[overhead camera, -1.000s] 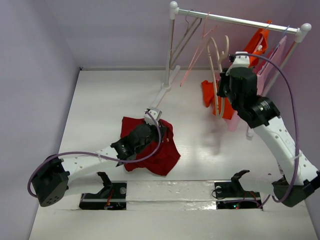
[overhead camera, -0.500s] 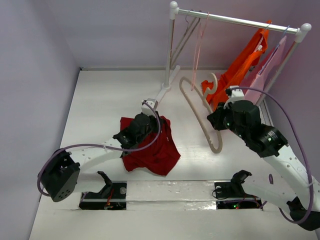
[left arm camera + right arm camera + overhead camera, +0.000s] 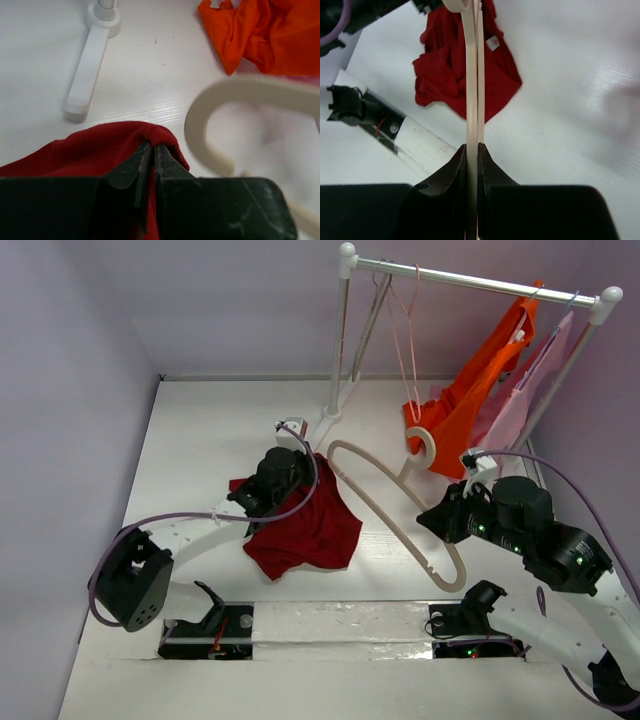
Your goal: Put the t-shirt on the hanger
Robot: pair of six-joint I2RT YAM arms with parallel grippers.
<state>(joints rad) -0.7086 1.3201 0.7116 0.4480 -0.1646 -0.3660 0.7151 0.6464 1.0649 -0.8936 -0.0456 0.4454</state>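
Hanger [image 3: 260, 90], clenched in the right end effector [image 3: 472, 150], has come off the rail [image 3: 470, 280] down beside the t-shirt [image 3: 305, 530] pinched by the left end effector [image 3: 152, 152], likely ready for threading.

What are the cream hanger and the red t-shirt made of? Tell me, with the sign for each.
The hanger: probably moulded plastic, though painted wood cannot be ruled out. It has a smooth, even cream surface with a thick rounded section.

The t-shirt: soft cloth, likely a cotton-type knit. It is matte red, lies crumpled in loose folds and bunches where the left gripper pinches it.
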